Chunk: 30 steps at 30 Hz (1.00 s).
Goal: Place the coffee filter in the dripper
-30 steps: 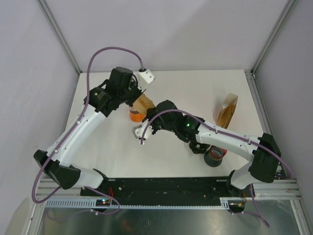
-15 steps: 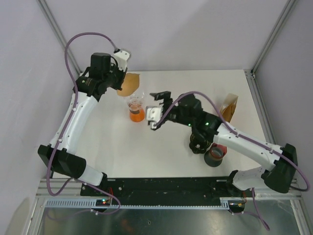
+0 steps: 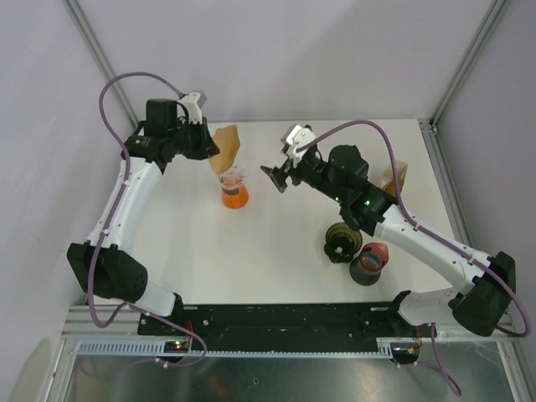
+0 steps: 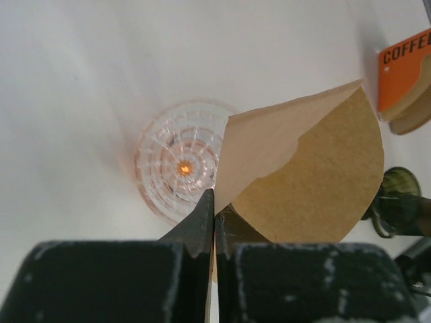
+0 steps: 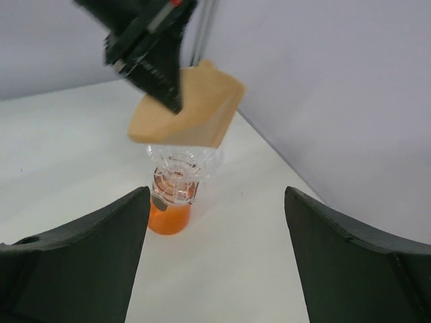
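White table [image 3: 209, 260], right pincer [image 3: 277, 177] spread wide and empty, raised beside the dripper, left pincer [image 3: 203, 144] clamped shut on the brown coffee filter [image 3: 225, 146], filter held over the rim of the clear dripper [image 3: 234, 178], not seated inside, dripper upright on its orange base [image 3: 234, 198].

The packet [image 4: 406, 64] in the left wrist view is cut by the right edge, its print stopping at "COFFE". The coffee filter [image 4: 306, 175] loses its lower tip between the clamped fingers of the left pincer [image 4: 214, 202]. From above, the right arm [image 3: 419, 234] covers part of that packet near the right edge of the worktop [image 3: 276, 268].
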Tool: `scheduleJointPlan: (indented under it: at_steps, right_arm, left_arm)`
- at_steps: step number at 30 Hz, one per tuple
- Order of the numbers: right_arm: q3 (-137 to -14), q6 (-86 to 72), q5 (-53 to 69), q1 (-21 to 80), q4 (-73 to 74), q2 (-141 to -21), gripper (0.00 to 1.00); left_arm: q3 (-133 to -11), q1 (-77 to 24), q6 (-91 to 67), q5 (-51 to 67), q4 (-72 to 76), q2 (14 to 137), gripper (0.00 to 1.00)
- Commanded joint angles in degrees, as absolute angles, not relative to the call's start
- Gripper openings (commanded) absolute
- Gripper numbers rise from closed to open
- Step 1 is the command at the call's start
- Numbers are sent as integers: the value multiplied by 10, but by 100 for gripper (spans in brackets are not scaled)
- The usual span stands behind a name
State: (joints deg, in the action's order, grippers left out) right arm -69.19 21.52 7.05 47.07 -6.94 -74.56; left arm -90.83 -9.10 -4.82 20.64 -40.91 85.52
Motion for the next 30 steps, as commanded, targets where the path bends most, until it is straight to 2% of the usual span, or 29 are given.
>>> scheduleJointPlan:
  at_steps: [1,4,7,11,17,23,30]
  right_arm:
    - [-693,105,15,455,-106,-744,85]
    - [-693,68,-22,453,-122,-751,83]
    - [-704,-26,-70,452,-161,-778,78]
    - [-775,-132,-125,479,-172,-849,72]
    - [-919,-137,-200,523,-108,-972,73]
    - [-975,-92,-248,555,-94,-1026,71]
    - [-981,-66,-287,564,-86,-1059,60]
  left_arm:
    - [-875,-78,-133,269,-401,825,1]
    - [-858,-78,-148,256,-401,805,2]
    - [-852,-78,-156,231,-400,788,3]
    - [-847,-79,-189,196,-394,779,3]
    - [-830,-78,-243,156,-384,764,4]
    - [-817,-79,-277,109,-377,754,6]
    - [-813,-78,-298,105,-371,747,6]
